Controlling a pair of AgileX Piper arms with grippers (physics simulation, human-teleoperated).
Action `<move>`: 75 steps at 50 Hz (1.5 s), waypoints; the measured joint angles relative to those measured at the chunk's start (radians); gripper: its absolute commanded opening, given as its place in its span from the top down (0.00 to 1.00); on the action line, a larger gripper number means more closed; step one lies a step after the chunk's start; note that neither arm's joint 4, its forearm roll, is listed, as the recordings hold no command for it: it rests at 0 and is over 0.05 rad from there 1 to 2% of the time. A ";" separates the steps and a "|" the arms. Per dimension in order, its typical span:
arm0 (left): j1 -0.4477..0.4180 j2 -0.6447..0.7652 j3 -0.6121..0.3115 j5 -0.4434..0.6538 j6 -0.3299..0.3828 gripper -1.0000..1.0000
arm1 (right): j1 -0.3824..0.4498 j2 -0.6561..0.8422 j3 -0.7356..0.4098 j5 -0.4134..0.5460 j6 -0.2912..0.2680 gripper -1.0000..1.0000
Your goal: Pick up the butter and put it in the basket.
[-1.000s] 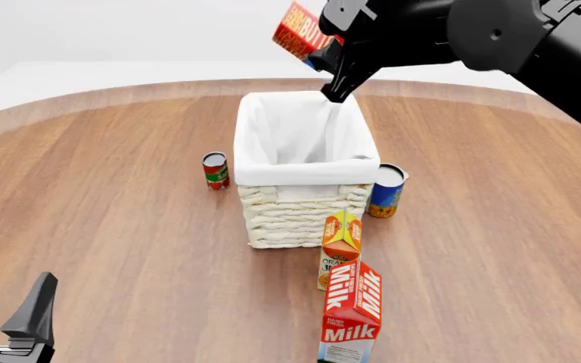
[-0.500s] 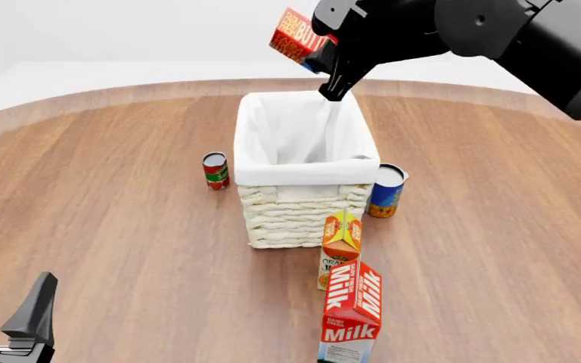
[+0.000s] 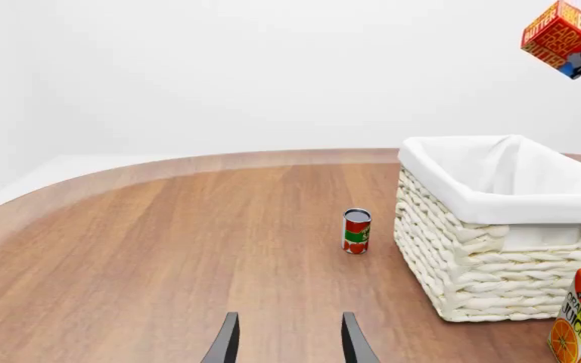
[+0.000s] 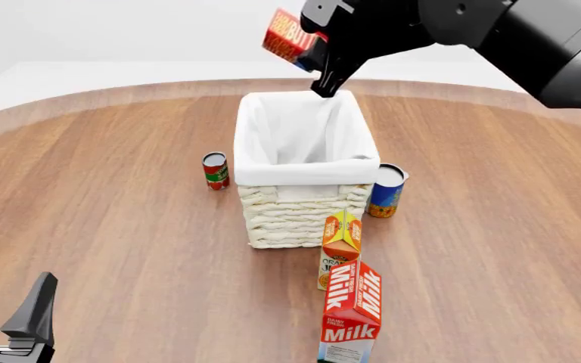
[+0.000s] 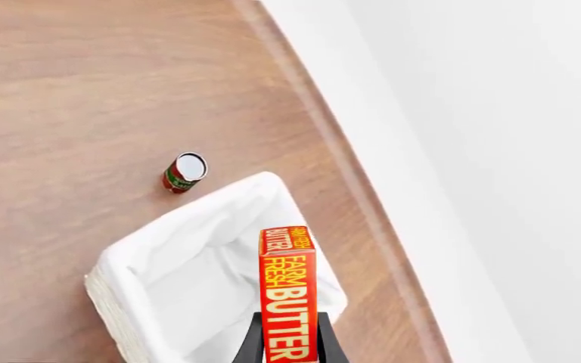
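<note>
Bright, even, diffuse light fills all three views, with no glare and no clear source. Shadows on the wooden counter are faint and soft. Every render is sharp edge to edge, without blur or visible distortion.

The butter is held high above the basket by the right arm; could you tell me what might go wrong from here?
1. The butter, clamped in the right end effector, hangs near the far rim of the basket, not over its middle; released now, it may strike the rim or land behind.
2. It is held high and tilted, so it may tumble.
3. Descending, the end effector may catch the cloth liner.
</note>
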State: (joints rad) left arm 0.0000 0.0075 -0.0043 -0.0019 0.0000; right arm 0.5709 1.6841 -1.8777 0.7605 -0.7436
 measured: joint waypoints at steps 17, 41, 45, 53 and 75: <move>0.000 0.000 0.000 0.000 0.000 0.00 | 0.041 0.018 -0.028 0.029 0.033 1.00; 0.000 0.000 0.000 0.000 0.000 0.00 | 0.047 0.062 -0.012 0.032 0.027 1.00; 0.000 0.000 0.000 0.000 0.000 0.00 | 0.045 0.068 -0.008 0.032 0.024 1.00; 0.000 0.000 0.000 0.000 0.000 0.00 | 0.042 0.077 0.002 0.029 0.017 1.00; 0.000 0.000 0.000 0.000 0.000 0.00 | 0.030 0.093 0.012 0.053 -0.005 1.00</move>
State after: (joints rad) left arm 0.0000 0.0075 -0.0043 -0.0019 0.0000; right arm 0.6005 1.7775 -1.8657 0.8133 -0.7490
